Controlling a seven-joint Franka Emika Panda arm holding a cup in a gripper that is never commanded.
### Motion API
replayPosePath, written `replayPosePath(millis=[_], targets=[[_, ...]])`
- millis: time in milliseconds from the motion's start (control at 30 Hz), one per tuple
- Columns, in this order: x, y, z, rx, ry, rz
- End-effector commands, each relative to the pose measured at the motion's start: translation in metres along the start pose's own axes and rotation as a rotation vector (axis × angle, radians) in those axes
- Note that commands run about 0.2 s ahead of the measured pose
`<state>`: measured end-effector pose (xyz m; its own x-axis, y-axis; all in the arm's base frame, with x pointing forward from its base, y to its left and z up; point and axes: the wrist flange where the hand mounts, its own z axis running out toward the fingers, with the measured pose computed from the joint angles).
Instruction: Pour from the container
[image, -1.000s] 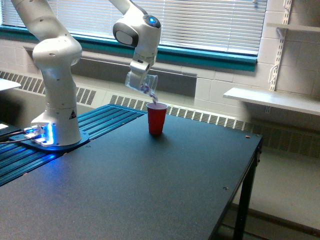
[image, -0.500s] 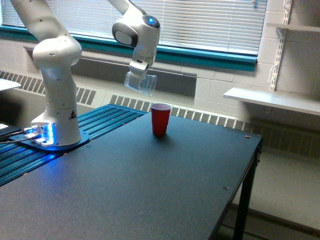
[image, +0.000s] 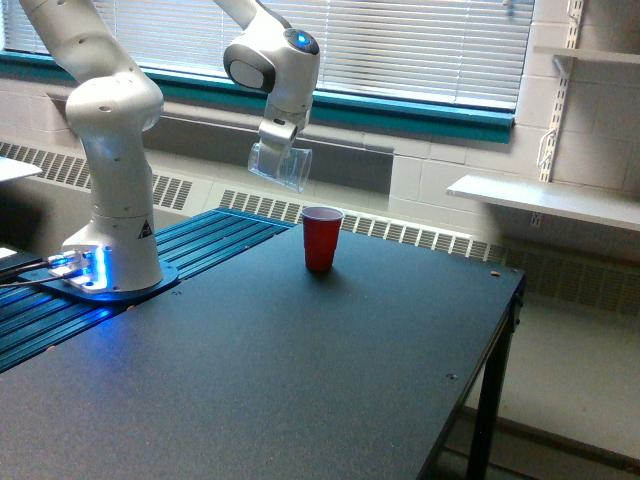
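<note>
The clear plastic container (image: 281, 166) hangs in the air, tipped over with its mouth pointing down toward the exterior view's right. My gripper (image: 274, 140) is shut on its upper end. No bits show inside it and nothing falls from it. A red cup (image: 321, 238) stands upright on the dark table, below the container and slightly to the exterior view's right, not touching it.
The arm's white base (image: 110, 270) stands at the left on a blue ribbed mat (image: 200, 240). The dark table (image: 300, 380) ends at its right edge near a leg (image: 490, 400). A white shelf (image: 545, 198) juts from the wall.
A second ago pinkish bits streamed from the container into the red cup. The stream has stopped, the container has stayed at about the same height, and the cup sits a little farther right.
</note>
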<state>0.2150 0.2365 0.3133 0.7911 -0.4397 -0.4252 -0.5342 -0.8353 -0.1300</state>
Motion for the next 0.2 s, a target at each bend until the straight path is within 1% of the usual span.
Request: replayPosePath(millis=[33, 67, 200], targets=[[0.0041, -0.0022, -0.0083, 0.018, 0.029, -0.01], [0.0049, -0.0029, -0.0102, 0.025, 0.034, -0.011], [0.0076, -0.0014, -0.0128, 0.023, 0.032, 0.001]])
